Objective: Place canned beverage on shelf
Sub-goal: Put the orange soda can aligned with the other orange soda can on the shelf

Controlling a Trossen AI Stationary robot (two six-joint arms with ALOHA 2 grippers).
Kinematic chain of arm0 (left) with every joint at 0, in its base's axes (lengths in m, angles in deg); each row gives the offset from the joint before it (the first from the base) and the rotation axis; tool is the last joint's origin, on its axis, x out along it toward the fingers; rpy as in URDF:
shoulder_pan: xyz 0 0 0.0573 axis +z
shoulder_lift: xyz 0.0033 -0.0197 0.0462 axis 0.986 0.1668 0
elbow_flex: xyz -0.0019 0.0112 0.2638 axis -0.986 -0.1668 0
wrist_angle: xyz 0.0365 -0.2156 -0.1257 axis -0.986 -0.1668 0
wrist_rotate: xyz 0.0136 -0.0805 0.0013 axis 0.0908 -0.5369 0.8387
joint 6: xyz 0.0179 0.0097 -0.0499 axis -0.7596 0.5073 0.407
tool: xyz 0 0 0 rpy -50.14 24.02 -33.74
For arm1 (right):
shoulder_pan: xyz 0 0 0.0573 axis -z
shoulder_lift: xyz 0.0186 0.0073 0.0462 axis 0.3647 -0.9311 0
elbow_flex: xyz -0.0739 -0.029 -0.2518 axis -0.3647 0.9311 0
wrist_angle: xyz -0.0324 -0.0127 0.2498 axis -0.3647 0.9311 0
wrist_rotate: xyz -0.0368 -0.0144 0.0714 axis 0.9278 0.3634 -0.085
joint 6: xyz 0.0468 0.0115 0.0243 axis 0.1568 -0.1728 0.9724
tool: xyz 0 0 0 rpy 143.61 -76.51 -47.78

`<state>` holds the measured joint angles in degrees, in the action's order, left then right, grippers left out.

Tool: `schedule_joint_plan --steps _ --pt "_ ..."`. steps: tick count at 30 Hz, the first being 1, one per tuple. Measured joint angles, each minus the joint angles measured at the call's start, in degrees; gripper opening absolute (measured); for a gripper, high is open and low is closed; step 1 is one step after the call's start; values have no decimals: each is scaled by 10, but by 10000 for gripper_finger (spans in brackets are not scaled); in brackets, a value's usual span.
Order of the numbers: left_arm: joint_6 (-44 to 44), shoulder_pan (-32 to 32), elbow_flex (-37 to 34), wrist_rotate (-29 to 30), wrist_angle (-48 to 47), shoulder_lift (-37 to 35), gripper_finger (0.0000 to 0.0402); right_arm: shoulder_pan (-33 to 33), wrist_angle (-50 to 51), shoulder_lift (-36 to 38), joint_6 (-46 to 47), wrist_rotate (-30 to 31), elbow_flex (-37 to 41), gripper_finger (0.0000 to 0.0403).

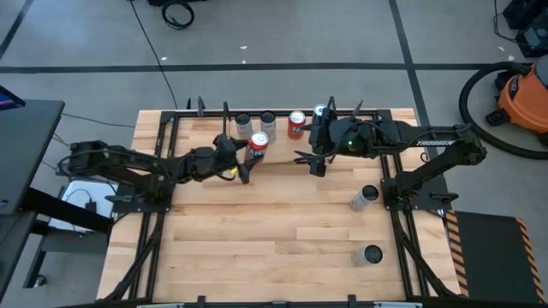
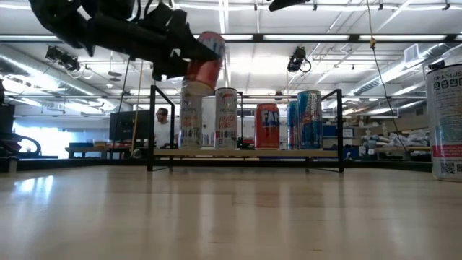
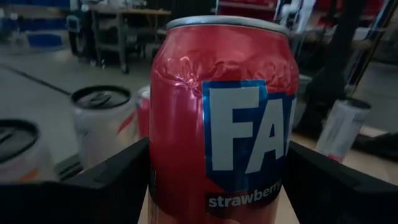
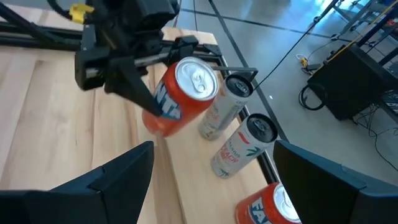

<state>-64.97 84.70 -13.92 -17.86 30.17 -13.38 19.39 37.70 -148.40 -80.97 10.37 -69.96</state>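
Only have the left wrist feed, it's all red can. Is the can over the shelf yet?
Observer: Nearly. In the high view the red can in the left pincer sits at the shelf's front edge, by the two slim cans.
Operator: Is it down on the board?
Observer: No. The low view shows it held tilted in the air, bottom a little below the tops of the slim cans standing on the shelf.
Operator: Where's the right arm?
Observer: Its right pincer is open and empty, just in front of the shelf beside the second red can, pointing toward yours.
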Motion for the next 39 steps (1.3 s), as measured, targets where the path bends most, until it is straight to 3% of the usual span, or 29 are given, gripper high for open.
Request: schedule_joint_plan --steps 13,27,33,39 --pt "-28 1 0 1 259 165 314 0 -2 0 0 0 0 339" --pt "14 37 5 -3 423 295 314 0 -12 0 50 0 0 339" --pt "13 36 59 -58 414 339 314 15 -9 -8 71 -3 0 339" --pt "-21 30 93 -64 400 367 314 54 29 -42 58 -74 0 339"
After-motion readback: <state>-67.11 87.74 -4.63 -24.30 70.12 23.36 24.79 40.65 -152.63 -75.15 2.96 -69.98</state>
